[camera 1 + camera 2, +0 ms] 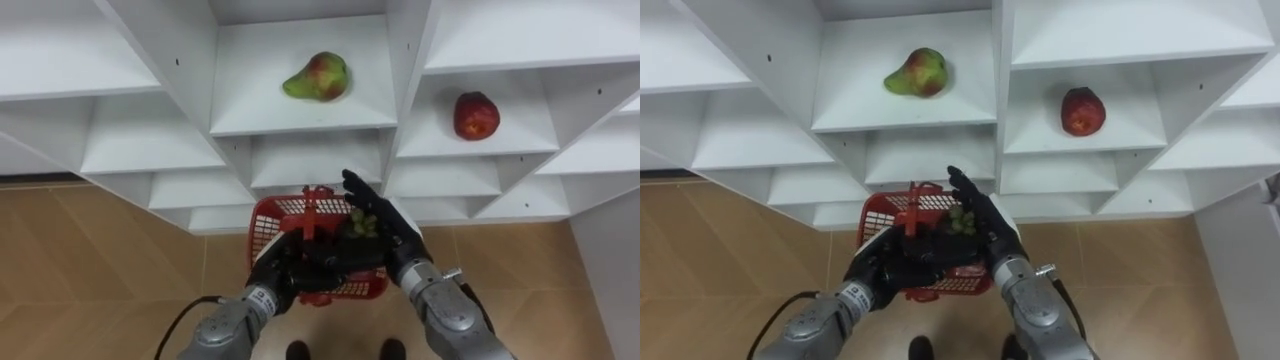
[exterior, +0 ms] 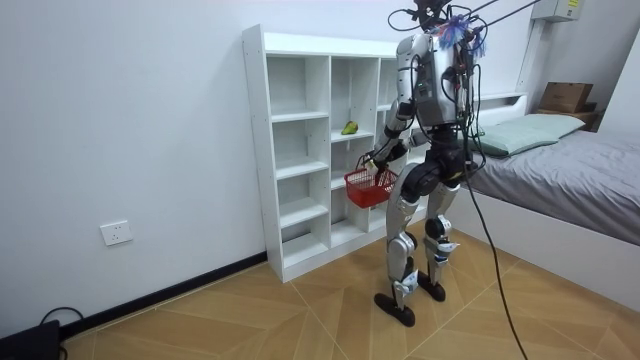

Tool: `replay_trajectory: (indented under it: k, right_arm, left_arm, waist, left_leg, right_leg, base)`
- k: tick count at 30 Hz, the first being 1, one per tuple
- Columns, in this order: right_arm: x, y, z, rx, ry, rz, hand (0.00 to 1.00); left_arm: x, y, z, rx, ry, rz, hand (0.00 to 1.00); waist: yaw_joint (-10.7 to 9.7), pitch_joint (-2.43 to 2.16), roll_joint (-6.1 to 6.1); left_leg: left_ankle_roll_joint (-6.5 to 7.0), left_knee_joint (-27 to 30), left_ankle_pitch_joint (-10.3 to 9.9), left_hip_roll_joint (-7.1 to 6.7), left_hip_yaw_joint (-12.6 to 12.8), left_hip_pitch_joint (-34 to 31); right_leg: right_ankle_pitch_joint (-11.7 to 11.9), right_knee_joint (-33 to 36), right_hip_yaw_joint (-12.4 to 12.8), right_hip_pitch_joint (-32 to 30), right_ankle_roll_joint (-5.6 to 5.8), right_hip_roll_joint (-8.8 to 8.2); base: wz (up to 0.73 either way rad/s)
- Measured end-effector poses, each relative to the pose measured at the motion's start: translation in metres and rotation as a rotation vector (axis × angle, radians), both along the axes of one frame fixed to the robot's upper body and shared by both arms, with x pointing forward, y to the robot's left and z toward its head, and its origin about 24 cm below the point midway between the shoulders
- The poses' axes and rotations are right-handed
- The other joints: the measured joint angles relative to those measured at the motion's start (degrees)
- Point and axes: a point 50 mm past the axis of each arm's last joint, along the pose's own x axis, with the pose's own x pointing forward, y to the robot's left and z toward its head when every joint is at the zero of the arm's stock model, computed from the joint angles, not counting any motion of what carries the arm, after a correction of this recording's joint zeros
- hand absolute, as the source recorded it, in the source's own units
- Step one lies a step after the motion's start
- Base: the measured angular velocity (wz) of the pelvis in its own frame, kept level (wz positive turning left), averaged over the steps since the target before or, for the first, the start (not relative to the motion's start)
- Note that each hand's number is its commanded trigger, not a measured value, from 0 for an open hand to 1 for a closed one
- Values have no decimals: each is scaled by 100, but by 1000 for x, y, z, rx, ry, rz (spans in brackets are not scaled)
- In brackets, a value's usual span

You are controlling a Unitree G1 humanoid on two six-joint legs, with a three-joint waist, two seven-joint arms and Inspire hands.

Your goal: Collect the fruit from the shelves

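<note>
A green-red pear (image 1: 318, 77) lies on a middle shelf of the white closet (image 1: 160, 60). A red apple (image 1: 476, 115) sits on the shelf to its right. Below them I hold a red plastic basket (image 1: 272, 226), with my left hand (image 1: 283, 272) curled round its handle. My right hand (image 1: 388, 218) reaches over the basket's right side with its fingers straight. A small bunch of green grapes (image 1: 362, 224) is over the basket just beside that palm. In the room view I stand upright facing the closet (image 2: 300, 150), basket (image 2: 368, 188) at hip height.
The closet's other compartments are bare white shelves. Wooden floor runs beneath the basket. In the room view a bed (image 2: 560, 170) stands behind me on the room view's right, and a wall socket (image 2: 116, 233) is low on the room view's left.
</note>
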Motion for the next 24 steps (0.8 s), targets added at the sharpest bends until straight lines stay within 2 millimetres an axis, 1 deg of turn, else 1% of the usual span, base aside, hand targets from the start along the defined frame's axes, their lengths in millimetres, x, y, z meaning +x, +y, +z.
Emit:
replay_trajectory:
  k: [5,8,10,11,16,21,24]
  right_arm:
    - [0,-4,0,-8,-1,19,0]
    - [-1,-5,-1,-3,2,21,0]
    - [-2,-4,-1,5,9,30,0]
    - [-2,-5,-2,9,12,33,0]
    - [-6,-8,-5,37,35,29,0]
    - [-7,-9,-7,46,50,34,0]
    - [-8,-9,-7,47,52,35,0]
  left_arm:
    - [0,0,1,9,-10,-10,100]
    - [1,1,3,19,-23,-18,100]
    - [0,4,4,40,-36,-28,100]
    - [0,4,4,40,-37,-29,100]
    - [-2,4,4,43,-39,-34,100]
    - [-3,6,3,60,-42,-44,100]
    - [-4,6,3,59,-40,-47,100]
  waist:
    - [-9,0,1]
    - [-51,2,-3]
    - [-131,4,-9]
    - [-138,5,-13]
    - [-157,17,-69]
    - [-179,11,-153]
    - [-217,10,-164]
  left_leg:
    - [0,-9,0,0,7,6]
    - [0,-7,0,2,9,-3]
    - [0,-16,0,1,11,0]
    - [0,-16,0,1,14,2]
    - [0,-15,0,2,33,13]
    - [0,-8,1,2,38,12]
    - [1,-6,1,1,38,9]
  right_leg:
    - [-1,-5,41,1,1,5]
    - [0,-13,49,-3,1,8]
    - [0,-16,49,-3,1,7]
    - [0,-16,50,-3,1,7]
    - [0,-15,52,-10,2,9]
    - [0,-9,53,-18,2,8]
    - [2,-11,50,-18,5,8]
  base:
    - [0]
    - [0]
    - [0]
    - [0]
    - [0]
    - [0]
    - [0]
